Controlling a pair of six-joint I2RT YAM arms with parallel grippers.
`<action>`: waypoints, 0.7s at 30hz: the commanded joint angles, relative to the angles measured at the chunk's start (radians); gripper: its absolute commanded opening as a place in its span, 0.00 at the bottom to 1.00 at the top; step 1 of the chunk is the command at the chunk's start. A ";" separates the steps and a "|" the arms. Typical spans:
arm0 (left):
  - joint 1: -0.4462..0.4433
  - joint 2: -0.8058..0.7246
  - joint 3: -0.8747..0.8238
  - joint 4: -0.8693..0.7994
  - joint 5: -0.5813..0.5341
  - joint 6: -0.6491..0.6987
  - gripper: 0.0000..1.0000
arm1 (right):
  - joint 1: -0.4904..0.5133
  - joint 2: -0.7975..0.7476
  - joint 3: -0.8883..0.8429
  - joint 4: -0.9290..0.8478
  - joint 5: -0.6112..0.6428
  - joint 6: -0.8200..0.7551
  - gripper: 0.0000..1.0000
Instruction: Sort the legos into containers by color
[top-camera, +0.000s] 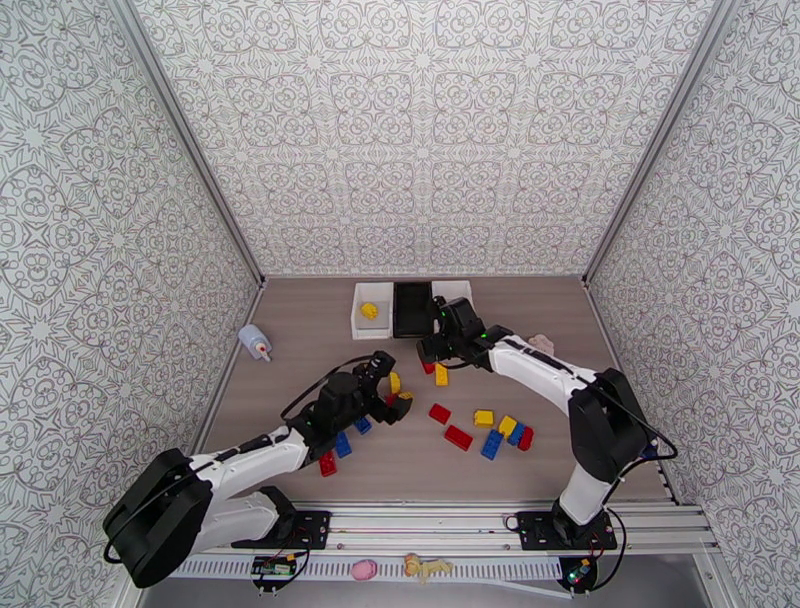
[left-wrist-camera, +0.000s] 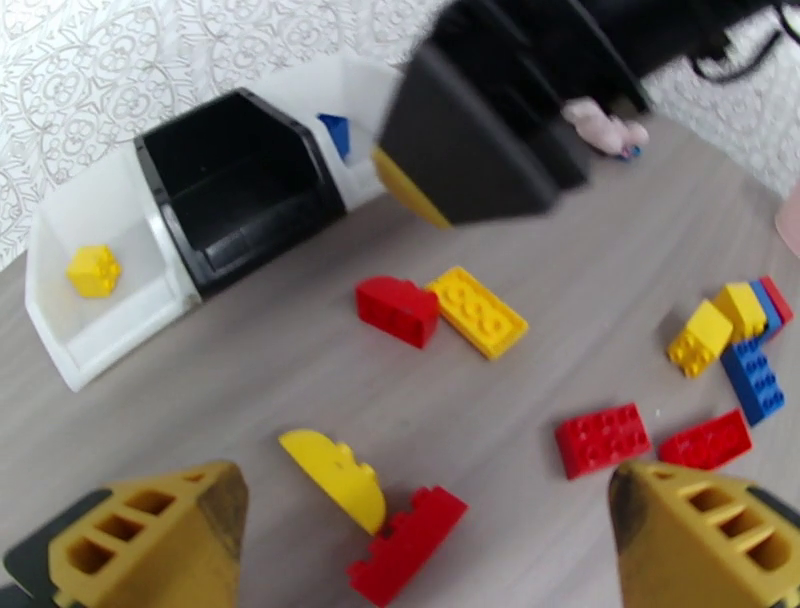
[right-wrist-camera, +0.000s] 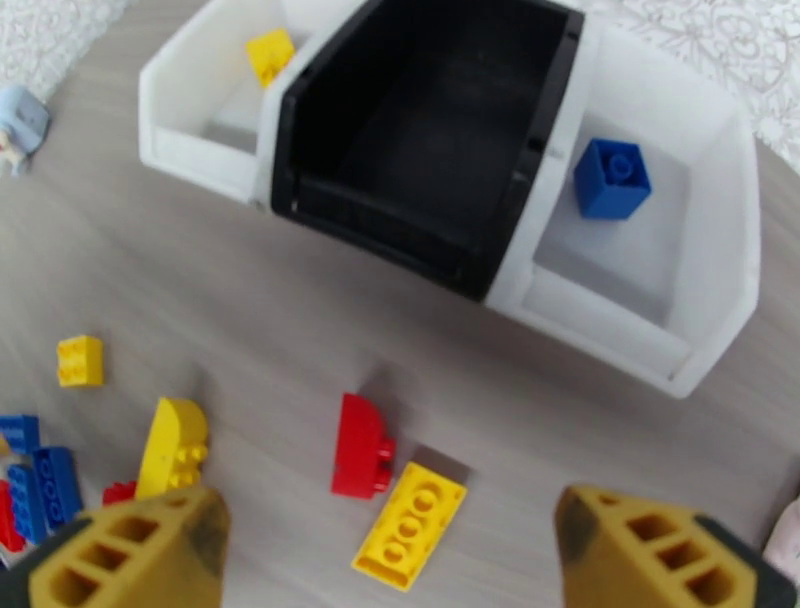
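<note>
top external view: the right gripper and its wrist cover most of the right white bin, so its contents cannot be read there; the right wrist view shows one blue brick in it. the left gripper hangs over some of the loose bricks on the table and hides part of them, so the count there is unsure. in the left wrist view the right gripper is a blurred dark block cutting off the right white bin, and the pile at the right edge is wholly in view. a pink toy is half hidden behind the right arm.

three bins stand in a row at the far side: the left white bin with one yellow brick, the black bin in the middle, the right white bin. loose on the table i count about sixteen: six red, five yellow, five blue.

both grippers have their fingers spread wide, holding nothing. on the table between the left fingers lie a curved yellow brick and a stepped red brick; between the right fingers, a rounded red brick and a flat yellow brick.
</note>
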 joint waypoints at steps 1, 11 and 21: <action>-0.033 -0.003 -0.038 0.133 -0.030 0.050 1.00 | -0.004 0.053 0.070 -0.107 -0.033 0.042 0.79; -0.046 0.001 -0.071 0.152 -0.071 0.064 1.00 | 0.013 0.214 0.209 -0.217 -0.056 0.059 0.59; -0.048 -0.012 -0.081 0.152 -0.074 0.077 1.00 | 0.021 0.315 0.287 -0.223 -0.067 0.078 0.50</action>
